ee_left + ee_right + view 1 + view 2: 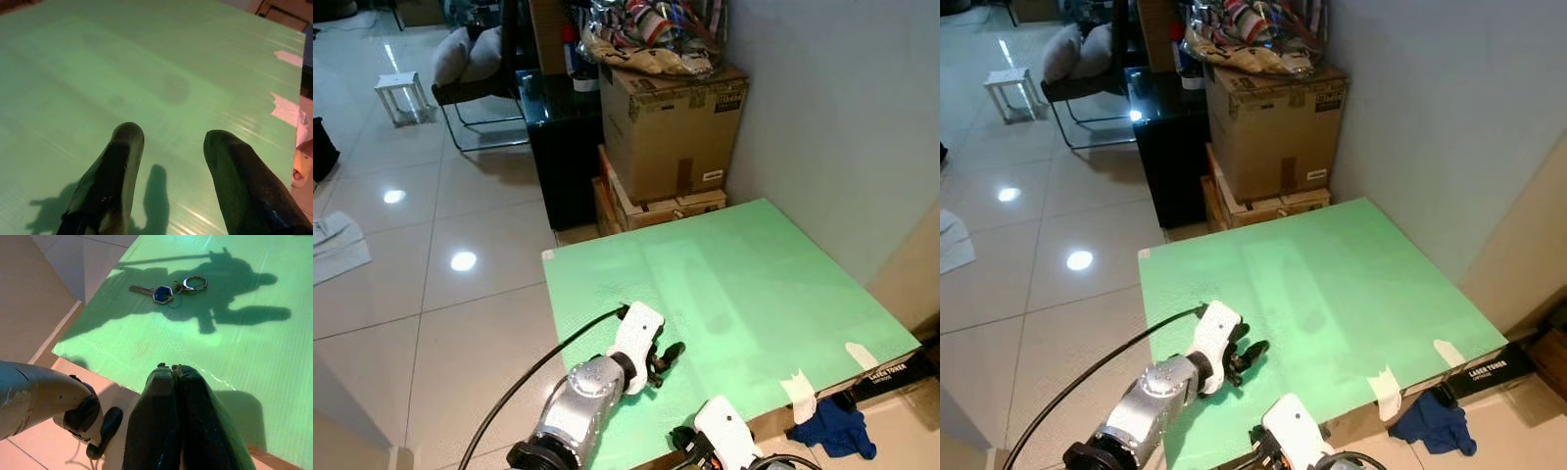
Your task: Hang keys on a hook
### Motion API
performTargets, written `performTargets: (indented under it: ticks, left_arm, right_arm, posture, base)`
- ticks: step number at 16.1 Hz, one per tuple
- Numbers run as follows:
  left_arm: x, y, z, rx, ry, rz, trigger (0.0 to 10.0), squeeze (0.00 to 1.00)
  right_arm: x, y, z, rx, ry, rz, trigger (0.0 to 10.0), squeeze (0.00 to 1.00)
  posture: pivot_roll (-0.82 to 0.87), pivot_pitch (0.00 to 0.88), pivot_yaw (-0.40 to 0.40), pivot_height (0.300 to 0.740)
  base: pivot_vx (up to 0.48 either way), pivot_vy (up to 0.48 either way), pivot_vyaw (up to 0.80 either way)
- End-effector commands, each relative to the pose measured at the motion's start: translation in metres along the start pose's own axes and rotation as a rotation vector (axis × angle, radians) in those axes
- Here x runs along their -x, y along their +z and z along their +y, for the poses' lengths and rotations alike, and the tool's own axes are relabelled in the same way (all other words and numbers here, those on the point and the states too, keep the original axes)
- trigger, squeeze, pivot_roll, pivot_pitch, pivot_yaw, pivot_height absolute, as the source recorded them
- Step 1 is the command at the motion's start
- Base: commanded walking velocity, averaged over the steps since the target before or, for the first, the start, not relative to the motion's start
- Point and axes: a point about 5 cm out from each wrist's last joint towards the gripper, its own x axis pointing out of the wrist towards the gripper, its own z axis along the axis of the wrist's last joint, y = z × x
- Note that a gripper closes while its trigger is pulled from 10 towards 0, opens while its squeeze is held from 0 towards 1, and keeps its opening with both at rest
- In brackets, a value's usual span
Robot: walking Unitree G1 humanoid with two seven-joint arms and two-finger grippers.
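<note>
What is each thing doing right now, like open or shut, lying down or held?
left gripper: open, over the green board, holding nothing
right gripper: shut, empty
key: lying flat on the board, ring attached
cardboard box: closed, stacked on another

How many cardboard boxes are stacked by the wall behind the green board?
3. The big box sits on top, under a heap of bags. A flatter box lies below it, and the edge of another shows beside the cabinet. More may be hidden behind.

Stacked cardboard boxes (671, 127) stand beside a black cabinet (563, 147); a blue cloth (837, 428) lies on the floor.
</note>
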Motion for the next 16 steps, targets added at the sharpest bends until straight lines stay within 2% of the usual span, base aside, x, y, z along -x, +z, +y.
performTargets:
  ticks: [1,2,4,6,8,9,10,16]
  left_arm:
    - [0.002,-0.011,0.004,-0.017,0.023,0.049,10.0,0.49]
    - [0.002,-0.019,0.006,-0.048,0.049,0.095,10.0,0.98]
    - [0.003,-0.029,0.008,-0.078,0.089,0.163,10.0,1.00]
    - [0.002,-0.033,0.008,-0.106,0.107,0.196,10.0,1.00]
    - [0.000,-0.034,0.005,-0.092,0.093,0.198,10.0,1.00]
    - [-0.001,-0.035,0.004,-0.085,0.090,0.203,10.0,0.20]
    - [-0.001,-0.037,0.005,-0.087,0.097,0.213,10.0,0.00]
    - [0.003,-0.047,0.009,-0.088,0.146,0.268,10.0,0.00]
  right_arm:
    - [0.001,0.002,0.002,0.001,0.002,-0.009,10.0,0.00]
    - [0.001,0.002,0.002,0.002,0.007,-0.007,10.0,0.00]
    - [0.000,0.001,0.003,0.003,0.010,-0.007,10.0,0.00]
    - [0.001,0.002,0.003,0.005,0.014,-0.008,10.0,0.00]
    - [0.003,0.001,0.004,0.005,0.016,-0.005,10.0,0.00]
    - [0.004,0.000,0.006,0.002,0.018,-0.003,10.0,0.00]
    - [0.004,-0.001,0.007,-0.003,0.019,-0.001,10.0,0.00]
    - [0.005,-0.005,0.011,-0.010,0.023,0.010,10.0,0.00]
  posture:
    - [-0.18,0.051,0.053,0.740]
    - [-0.18,0.050,0.051,0.740]
    - [-0.18,0.047,0.050,0.740]
    - [-0.19,0.048,0.050,0.740]
    - [-0.19,0.049,0.050,0.740]
    - [-0.20,0.053,0.052,0.740]
    - [-0.21,0.055,0.053,0.740]
    - [-0.21,0.067,0.046,0.740]
  base:
    - [0.000,0.000,0.00]
    - [0.000,0.000,0.00]
    - [0.000,0.000,0.00]
    - [0.000,0.000,0.00]
    - [0.000,0.000,0.00]
    - [0.000,0.000,0.00]
    - [0.000,0.000,0.00]
    - [0.000,0.000,0.00]
